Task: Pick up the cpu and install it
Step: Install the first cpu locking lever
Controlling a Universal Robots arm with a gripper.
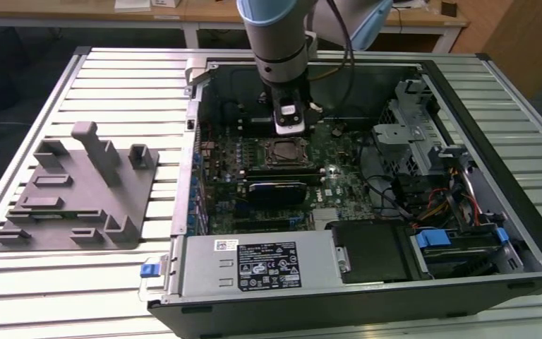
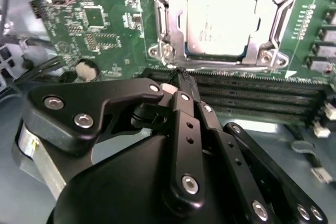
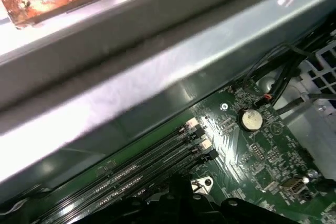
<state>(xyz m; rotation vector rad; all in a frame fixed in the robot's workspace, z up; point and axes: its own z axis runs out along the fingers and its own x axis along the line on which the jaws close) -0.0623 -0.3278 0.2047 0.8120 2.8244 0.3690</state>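
The cpu, a small silvery square chip, lies flat inside the metal socket frame on the green motherboard; the exterior view shows the cpu in the middle of the open computer case. My gripper hangs just above the memory slots beside the socket, its black fingers drawn together with nothing between them. Seen from the exterior view, the gripper stands at the far edge of the socket.
A grey fixture with upright posts sits on the slatted table at the exterior view's left. Inside the case are the power supply, a drive cage and loose cables. Memory slots and the case wall lie close to the gripper.
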